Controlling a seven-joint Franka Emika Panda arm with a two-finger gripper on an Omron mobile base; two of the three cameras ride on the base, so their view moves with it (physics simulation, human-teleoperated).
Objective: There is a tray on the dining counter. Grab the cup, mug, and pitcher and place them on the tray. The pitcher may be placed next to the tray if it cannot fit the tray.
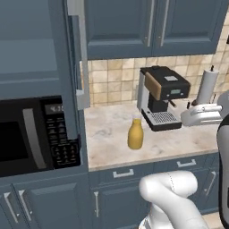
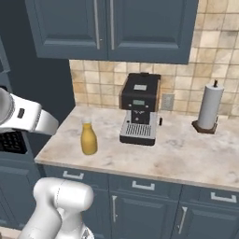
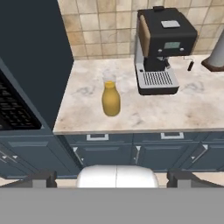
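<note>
End effector [image 3: 116, 178]: two dark fingertips spread wide apart at the bottom of the hand view, nothing between them; held back from the cabinets, off the front edge of the counter [image 3: 188, 109].

Pitcher [image 3: 111, 99]: amber, bottle-shaped, pale top, upright on the beige marbled counter, ahead of the end effector and slightly to its left, well apart from it. Stands near the front edge and close to the counter's left end. In the left base view the pitcher [image 1: 135, 133] sits just in front and left of the coffee machine [image 1: 162, 96]; in the right base view the pitcher [image 2: 88, 137] stands left of the machine with a clear gap between them.

Coffee machine [image 3: 161, 49]: black with silver drip grate and a brown side panel, beyond the pitcher and to its right, set toward the tiled wall.

Paper towel roll [image 2: 208, 108]: white, upright on a dark stand, far right on the counter, past the coffee machine.

Microwave [image 1: 31, 134]: black, built into the tall dark blue cabinet left of the counter; keypad facing out.

Drawers [image 3: 131, 141]: dark blue with silver handles, directly below the counter edge, nearest the end effector.

Upper cabinets [image 2: 112, 28]: dark blue, above the tiled wall.
</note>
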